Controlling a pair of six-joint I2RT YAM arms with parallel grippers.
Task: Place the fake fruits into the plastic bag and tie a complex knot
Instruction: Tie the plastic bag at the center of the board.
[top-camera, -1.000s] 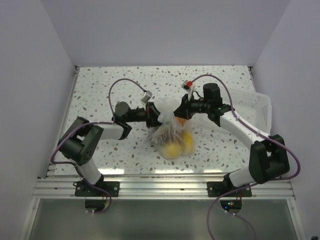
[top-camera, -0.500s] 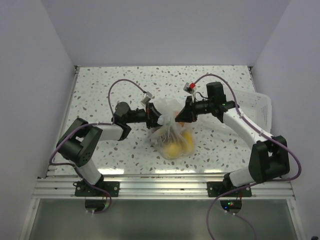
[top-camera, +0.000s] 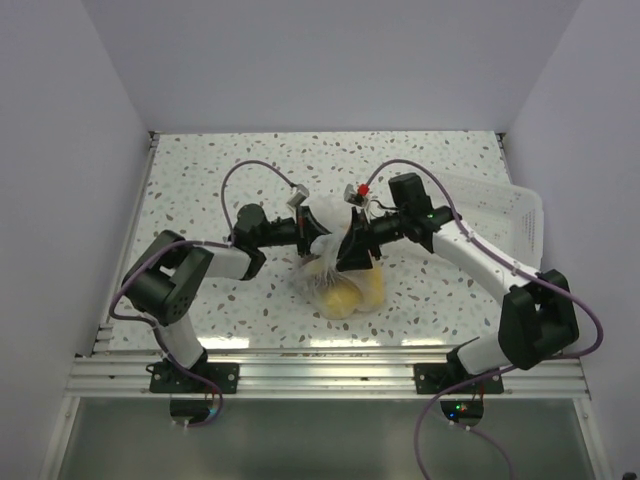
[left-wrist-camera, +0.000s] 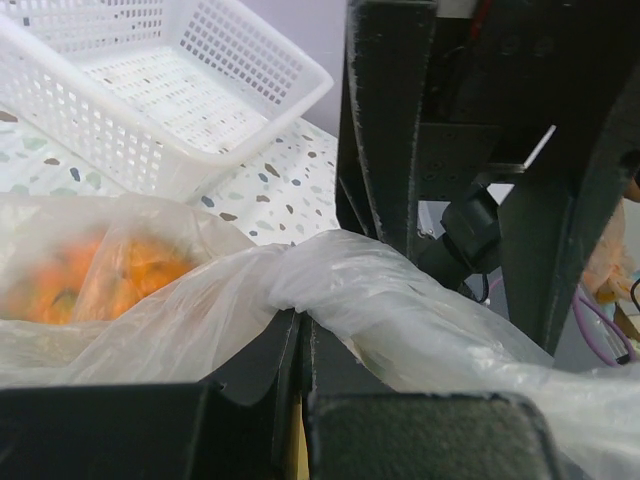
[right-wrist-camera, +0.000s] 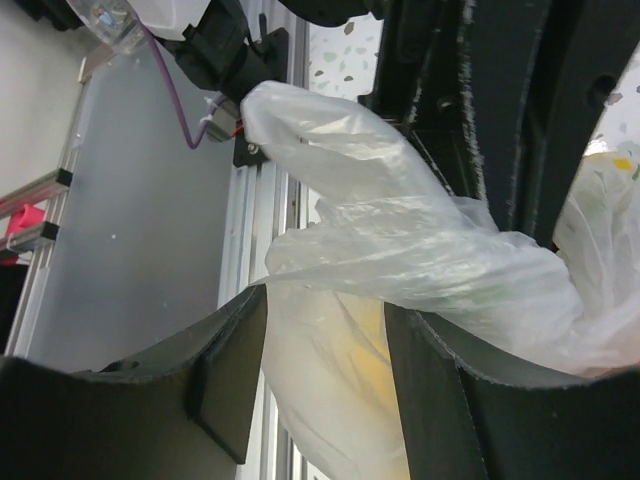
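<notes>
The plastic bag (top-camera: 345, 292) lies at the table's middle with yellow fake fruits (top-camera: 338, 299) inside. Its bunched whitish neck (top-camera: 328, 218) rises between the two grippers. My left gripper (top-camera: 318, 234) is shut on a fold of the bag's neck (left-wrist-camera: 380, 300); in the left wrist view (left-wrist-camera: 297, 345) the jaws meet under the plastic, and an orange fruit (left-wrist-camera: 95, 280) shows through the bag. My right gripper (top-camera: 350, 254) is open over the bag. In the right wrist view (right-wrist-camera: 325, 335) its fingers (right-wrist-camera: 228, 370) straddle a twisted strand of plastic (right-wrist-camera: 400, 240), with a yellow fruit (right-wrist-camera: 362, 345) behind.
A white slotted basket (top-camera: 512, 212) stands at the right edge of the table and also shows in the left wrist view (left-wrist-camera: 150, 95). The two grippers are close together, almost touching. The table's metal front rail (top-camera: 320, 365) runs along the near edge.
My right gripper has swung left and down onto the bag's neck. My left gripper has shifted slightly right, still holding the plastic. The bag has slid a little left.
</notes>
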